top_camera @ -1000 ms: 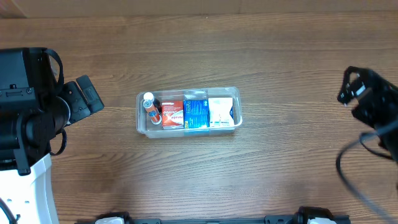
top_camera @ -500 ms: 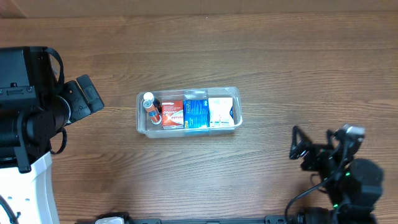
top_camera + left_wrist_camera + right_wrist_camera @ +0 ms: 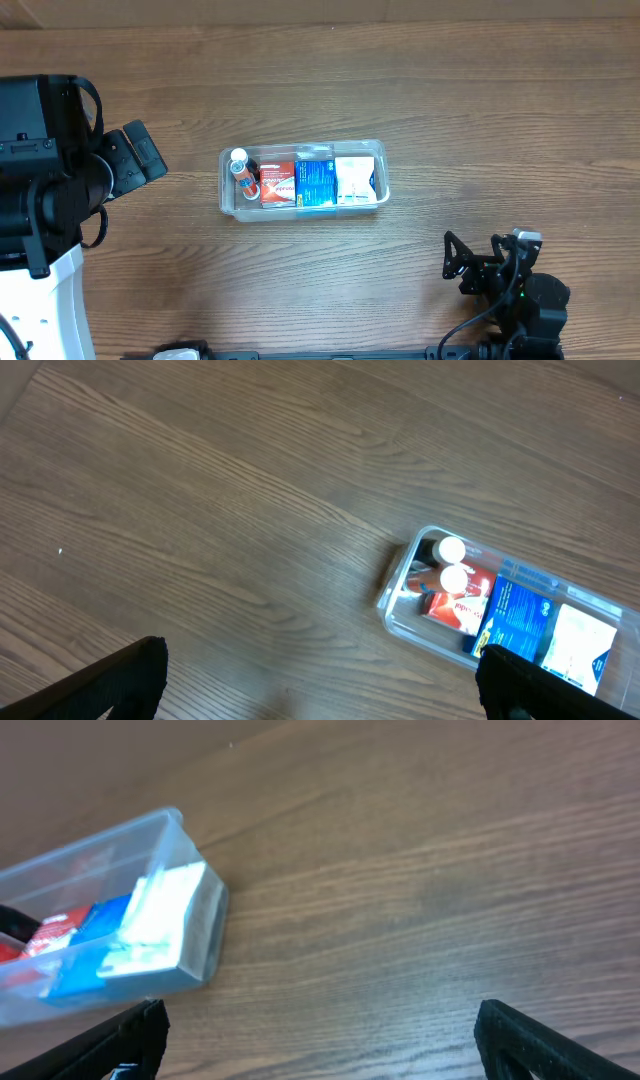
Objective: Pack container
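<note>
Leftward, the container [image 3: 203, 935] is cropped; contents [image 3: 150, 915] blurred.

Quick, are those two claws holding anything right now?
Left gripper: open, holding nothing.
Right gripper: open, holding nothing.

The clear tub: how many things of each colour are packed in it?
Red box: 1
Blue box: 1
White box: 1
White-capped bottles: 2
Total in the container: 5
</note>
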`<state>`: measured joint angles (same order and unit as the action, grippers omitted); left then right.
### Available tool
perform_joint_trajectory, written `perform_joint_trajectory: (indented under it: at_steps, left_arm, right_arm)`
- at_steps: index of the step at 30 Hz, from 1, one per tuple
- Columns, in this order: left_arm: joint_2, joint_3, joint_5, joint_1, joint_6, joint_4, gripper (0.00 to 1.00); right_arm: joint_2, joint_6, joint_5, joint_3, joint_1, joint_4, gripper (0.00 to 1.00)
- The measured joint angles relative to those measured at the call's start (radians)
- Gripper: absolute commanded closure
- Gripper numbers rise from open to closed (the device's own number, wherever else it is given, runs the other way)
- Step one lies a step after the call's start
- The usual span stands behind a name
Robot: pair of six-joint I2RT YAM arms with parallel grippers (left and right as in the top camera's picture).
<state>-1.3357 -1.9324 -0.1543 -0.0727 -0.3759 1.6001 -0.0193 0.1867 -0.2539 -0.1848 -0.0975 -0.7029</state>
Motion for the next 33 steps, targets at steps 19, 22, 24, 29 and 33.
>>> perform_joint_trajectory:
  at_steps: [19, 22, 24, 29, 33]
  left_arm:
    - [0.000, 0.000, 0.000, 0.000, 0.000, 0.000, 0.00]
    - [0.000, 0.000, 0.000, 0.000, 0.000, 0.000, 0.00]
    - [0.000, 0.000, 0.000, 0.000, 0.001, 0.000, 0.00]
    - [0.027, 0.048, -0.013, 0.000, 0.013, -0.012, 0.00]
    - [0.162, 0.284, -0.012, 0.000, 0.016, -0.214, 0.00]
  right_arm:
    - [0.004, 0.000, -0.005, 0.001, 0.000, 0.011, 0.00]
    - [0.004, 0.000, -0.005, 0.001, 0.000, 0.011, 0.00]
    - [0.004, 0.000, -0.005, 0.001, 0.000, 0.012, 0.00]
    - [0.004, 0.000, -0.005, 0.001, 0.000, 0.012, 0.00]
    - [0.004, 0.000, -0.005, 0.001, 0.000, 0.014, 0.00]
